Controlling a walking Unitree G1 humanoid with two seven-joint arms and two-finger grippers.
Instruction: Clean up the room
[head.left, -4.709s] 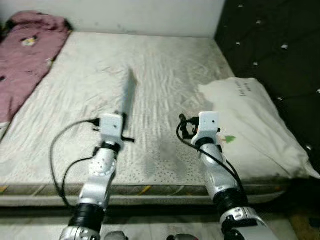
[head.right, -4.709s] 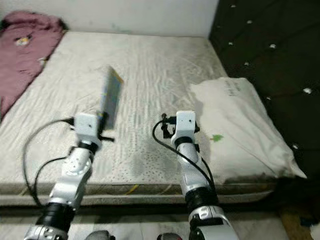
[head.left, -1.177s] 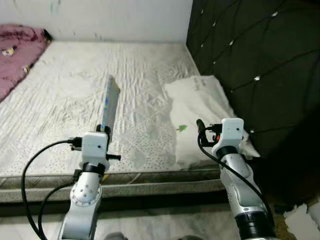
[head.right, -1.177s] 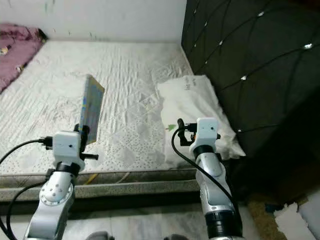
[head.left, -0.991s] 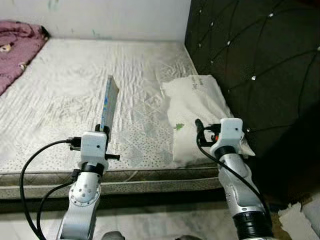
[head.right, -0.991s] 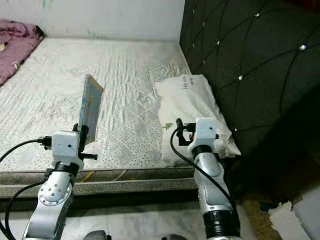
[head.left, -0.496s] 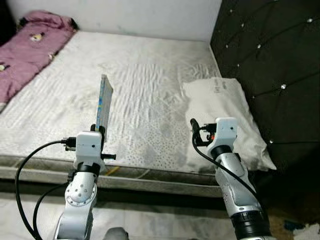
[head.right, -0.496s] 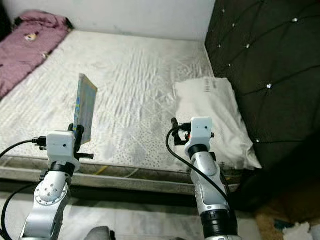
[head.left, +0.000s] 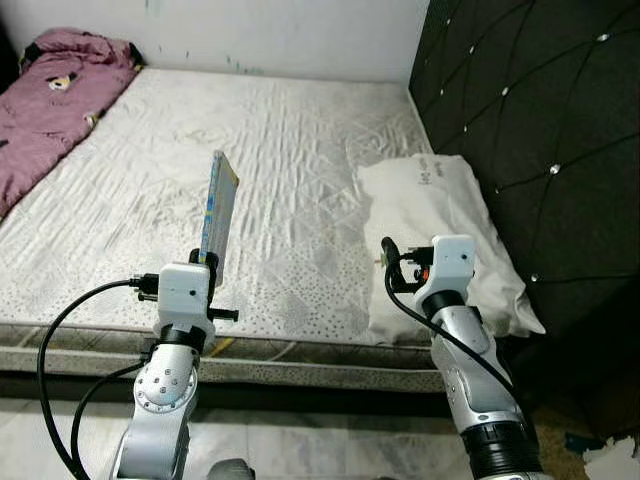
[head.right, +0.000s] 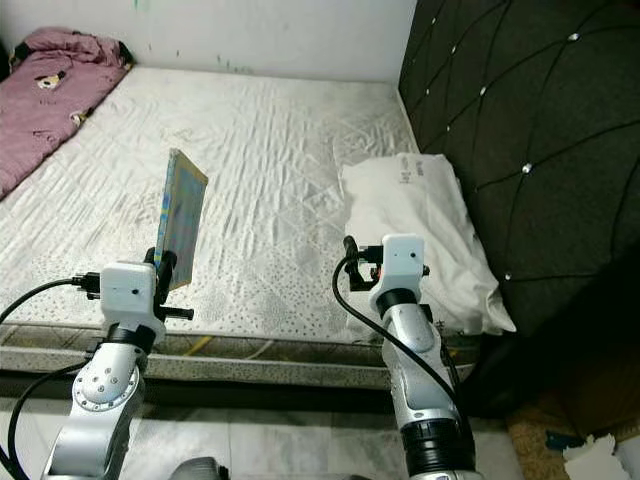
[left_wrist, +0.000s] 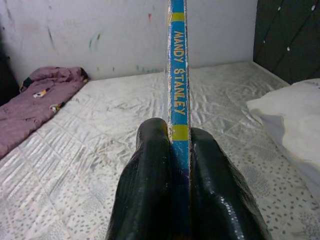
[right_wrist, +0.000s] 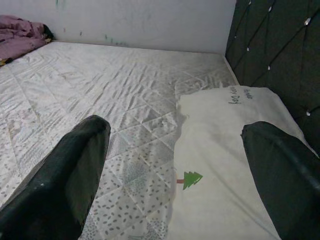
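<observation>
A thin blue book (head.left: 217, 205) stands upright on its edge in my left gripper (left_wrist: 173, 145), which is shut on its spine (left_wrist: 177, 75); the spine reads MANDY STANLEY. I hold it over the near edge of the white mattress (head.left: 280, 150). My right gripper (right_wrist: 175, 170) is open with nothing between its fingers (right_wrist: 65, 175), raised in front of the white pillow (head.left: 440, 240) with a small green tree print (right_wrist: 188, 179).
A purple blanket (head.left: 50, 100) lies bunched at the mattress's far left corner. A dark tufted headboard (head.left: 540, 130) rises on the right. Pale floor tiles (head.left: 320, 450) run along the bed's near side, and white scraps (head.right: 595, 455) lie at the lower right.
The camera has turned slightly right and back, so the bed sits a little differently in view. Both arms keep their pose and the book stays held.
</observation>
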